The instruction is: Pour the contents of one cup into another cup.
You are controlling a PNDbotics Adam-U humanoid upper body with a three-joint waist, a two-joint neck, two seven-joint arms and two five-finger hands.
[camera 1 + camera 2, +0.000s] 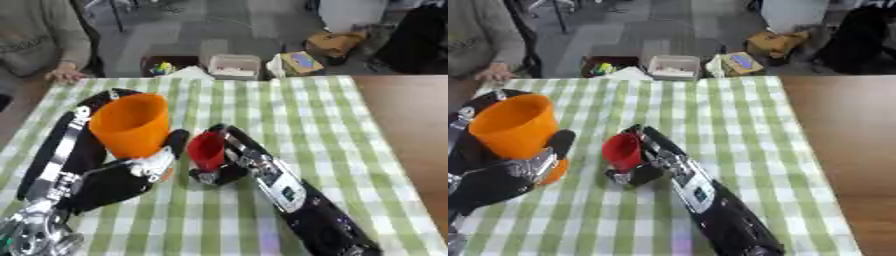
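Big cup [129, 125]: we see bright orange, plain, left of centre.
Small cup [206, 149]: we see red, plain, at centre.
Cloth [297, 115]: we see green and white checks across most of the frame.
Table [407, 115]: we see brown wood bare at the right edge.
Left hand [131, 175]: we see black with silver parts, lower left.
Right hand [229, 162]: we see black with silver parts and a white patch on the forearm, lower centre.
Floor [175, 35]: we see grey along the top.
Sleeve [35, 40]: we see grey-beige, upper left.
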